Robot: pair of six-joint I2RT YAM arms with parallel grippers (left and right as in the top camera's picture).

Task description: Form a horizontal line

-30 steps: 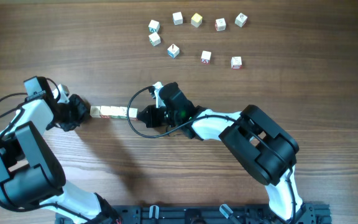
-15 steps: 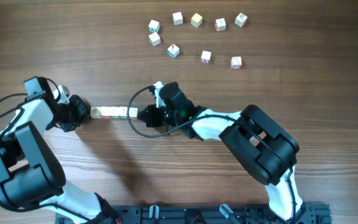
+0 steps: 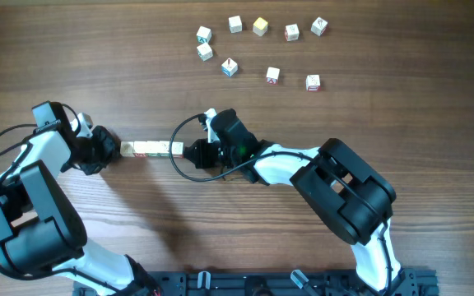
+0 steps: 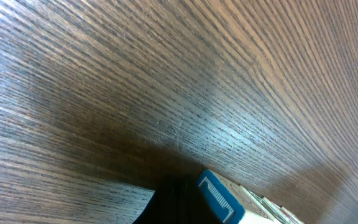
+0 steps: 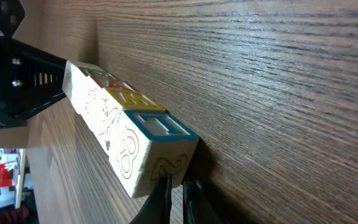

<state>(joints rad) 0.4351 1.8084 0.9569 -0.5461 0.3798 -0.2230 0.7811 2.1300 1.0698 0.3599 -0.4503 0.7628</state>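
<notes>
The horizontal line is a short straight bar of several whitish cubes lying left of the table's middle, touching edge to edge. My left gripper is shut and presses against the bar's left end. My right gripper is shut against the right end. The right wrist view shows the horizontal line running away from my right gripper, whose fingertips touch the nearest cube's end face with only a sliver between them. In the left wrist view, a blue-marked end cube sits right beside my dark left gripper.
Several loose cubes of the same kind lie scattered at the back of the table, among them one at the left, one at the right and one closest to the bar. Both arms' bases stand at the front edge.
</notes>
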